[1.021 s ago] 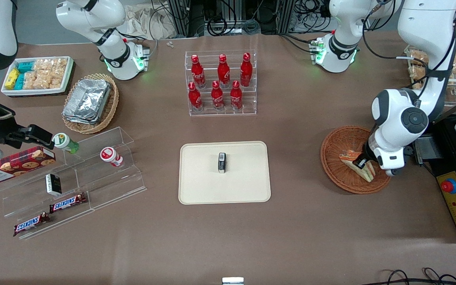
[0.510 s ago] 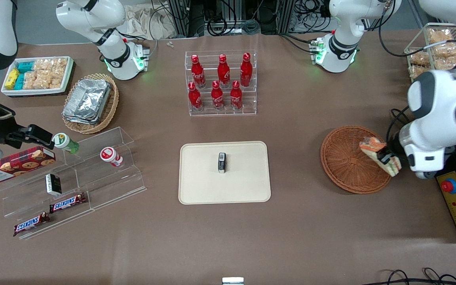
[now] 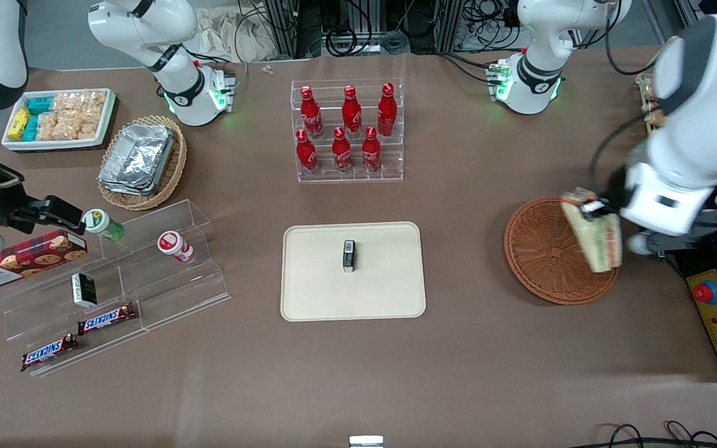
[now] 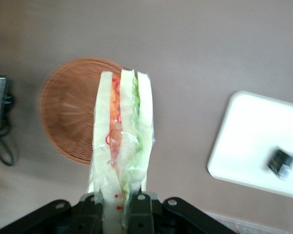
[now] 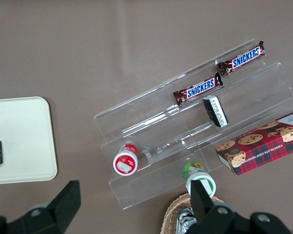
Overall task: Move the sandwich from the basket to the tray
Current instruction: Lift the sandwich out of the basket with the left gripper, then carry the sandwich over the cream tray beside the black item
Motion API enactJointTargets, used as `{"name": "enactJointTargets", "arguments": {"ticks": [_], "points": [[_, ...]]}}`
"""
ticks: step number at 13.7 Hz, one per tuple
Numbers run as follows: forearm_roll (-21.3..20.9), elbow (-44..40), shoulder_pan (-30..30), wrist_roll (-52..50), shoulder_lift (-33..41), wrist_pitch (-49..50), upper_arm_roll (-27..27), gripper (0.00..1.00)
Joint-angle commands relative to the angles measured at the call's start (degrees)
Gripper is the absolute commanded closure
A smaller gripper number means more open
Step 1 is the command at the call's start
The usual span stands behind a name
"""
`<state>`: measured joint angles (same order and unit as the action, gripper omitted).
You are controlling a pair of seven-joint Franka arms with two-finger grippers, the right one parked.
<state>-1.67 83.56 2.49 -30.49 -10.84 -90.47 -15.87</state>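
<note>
Three pale bread layers, sandwich (image 4: 121, 131) clamped in claw (image 4: 118, 204) above basket (image 3: 542, 252).

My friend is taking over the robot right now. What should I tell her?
Pincer: shut on the sandwich, holding it in the air above the basket's rim.
Basket: nothing left in it.
Tray: in the middle of the table, with one small dark packet on it.
Done: sandwich grabbed and lifted out.
Left: carry it to the tray, set it on a bare spot, let go.
</note>
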Motion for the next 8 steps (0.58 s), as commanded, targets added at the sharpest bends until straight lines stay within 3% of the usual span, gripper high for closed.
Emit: {"name": "enactJointTargets", "arguments": {"ticks": [1,3,6,8], "points": [[1.8,-3.0,0.3,0.4,-7.2,-3.8,-7.7,1.00],[1.2,-2.5,2.0,-1.0,-11.6,-10.8,-10.7,1.00],[-0.4,-2.7,8.0,-3.7,-20.3,-19.4,-10.4,1.00],[-5.5,-2.6,10.5,-8.8,-25.1,-24.3,-10.5,1.00]]}}
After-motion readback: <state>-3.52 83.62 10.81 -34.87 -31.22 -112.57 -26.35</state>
